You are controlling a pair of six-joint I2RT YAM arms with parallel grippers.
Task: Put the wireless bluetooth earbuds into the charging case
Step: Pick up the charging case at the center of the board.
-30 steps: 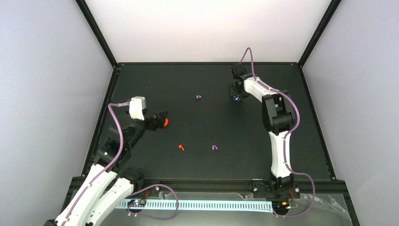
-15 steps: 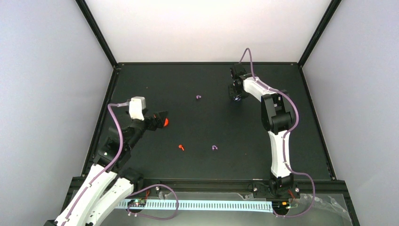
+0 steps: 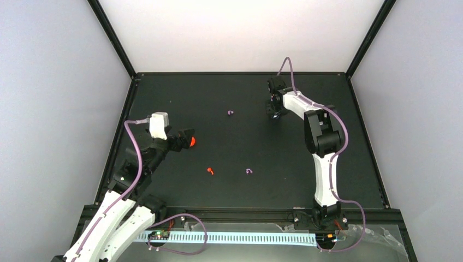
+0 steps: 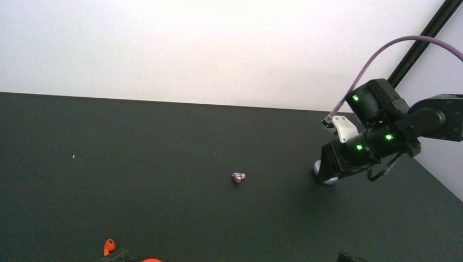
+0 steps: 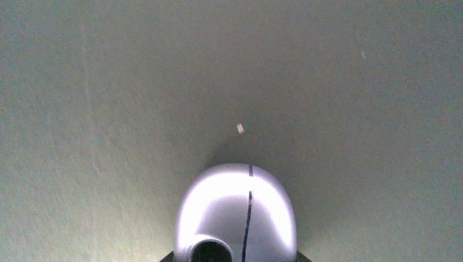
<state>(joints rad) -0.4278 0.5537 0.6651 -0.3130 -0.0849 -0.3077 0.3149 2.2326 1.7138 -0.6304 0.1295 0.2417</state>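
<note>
A lavender charging case (image 5: 235,210) lies shut on the black table, with my right gripper (image 5: 232,257) shut on it; only the finger corners show at its sides. From above, that gripper (image 3: 274,113) covers the case at the back right. My left gripper (image 3: 188,137) is open, with a red-orange case (image 3: 193,142) between its fingers, close to the left finger (image 4: 117,255). Loose on the table are a purple earbud (image 3: 230,113), a second purple earbud (image 3: 249,171) and a red-orange earbud (image 3: 210,171). The left wrist view shows a purple earbud (image 4: 238,177) and the red-orange earbud (image 4: 108,246).
Black frame rails (image 3: 239,73) edge the table (image 3: 229,147), with pale walls behind and at both sides. The right arm's elbow (image 3: 322,134) hangs over the table's right half. Cables and a slotted strip (image 3: 229,238) run along the near edge.
My right gripper's jaws have closed in on the lavender case and the wrist has shifted slightly toward the front. The left arm and the earbuds have not moved.
</note>
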